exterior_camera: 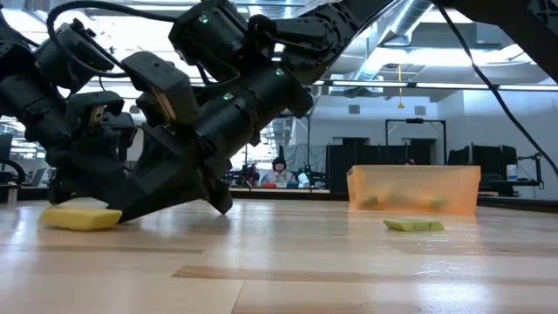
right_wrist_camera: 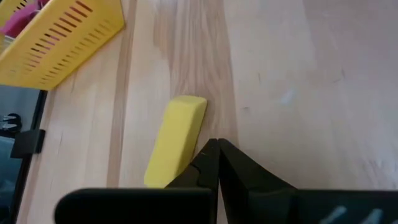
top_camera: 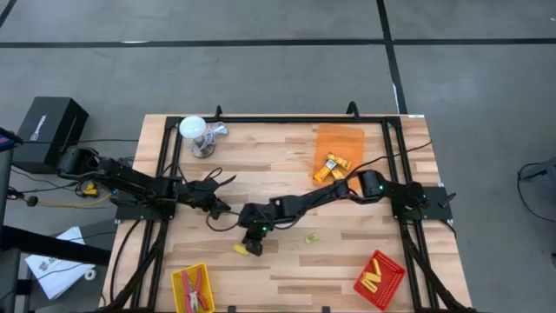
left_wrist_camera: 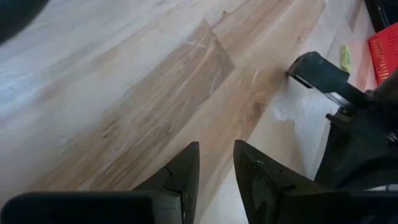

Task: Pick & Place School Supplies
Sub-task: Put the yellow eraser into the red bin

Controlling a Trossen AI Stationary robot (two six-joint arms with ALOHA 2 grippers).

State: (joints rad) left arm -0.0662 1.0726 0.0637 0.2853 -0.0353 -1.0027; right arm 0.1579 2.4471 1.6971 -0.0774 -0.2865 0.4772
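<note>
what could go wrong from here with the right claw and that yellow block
The right claw is shut with its tips beside the yellow block, not around it, so it may shove the block toward the yellow tray rather than lift it. The left claw sits close by, so the arms might bump.

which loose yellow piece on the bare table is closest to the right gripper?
The plain yellow block lying right beside the shut fingers of the right gripper. The other loose one, a small yellow stick, lies apart, toward the red tray.
</note>
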